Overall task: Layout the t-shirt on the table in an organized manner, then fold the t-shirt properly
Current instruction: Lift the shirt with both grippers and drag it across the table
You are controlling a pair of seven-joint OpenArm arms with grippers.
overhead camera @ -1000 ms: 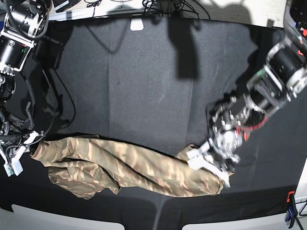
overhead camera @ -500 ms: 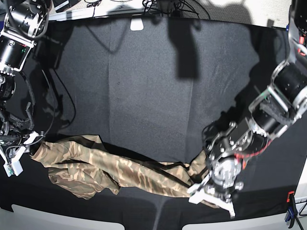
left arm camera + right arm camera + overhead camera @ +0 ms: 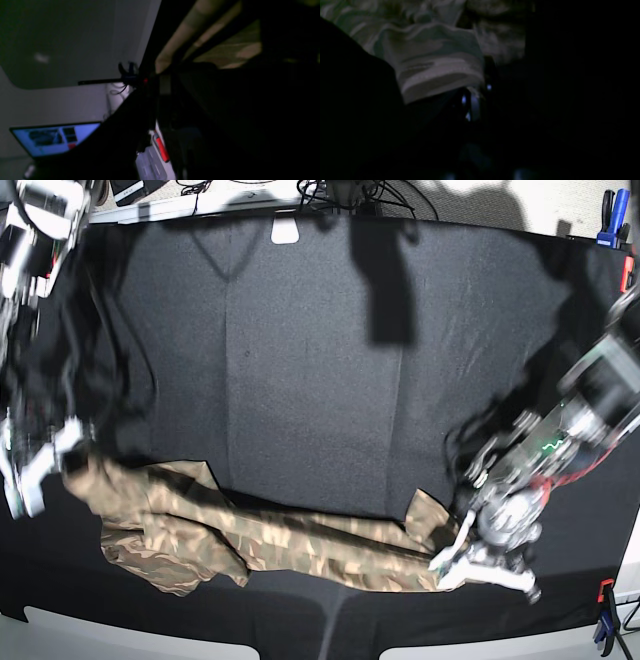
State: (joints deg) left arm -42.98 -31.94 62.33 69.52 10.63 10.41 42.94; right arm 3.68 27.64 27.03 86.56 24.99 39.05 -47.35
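Black table holds t-shirt; clamps edge it.

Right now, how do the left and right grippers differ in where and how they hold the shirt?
The left gripper pinches a thin, pulled-tight end of the shirt near the table's front edge. The right gripper holds a bulkier, bunched end, slightly farther back. Both are shut on the shirt, stretching it between them.
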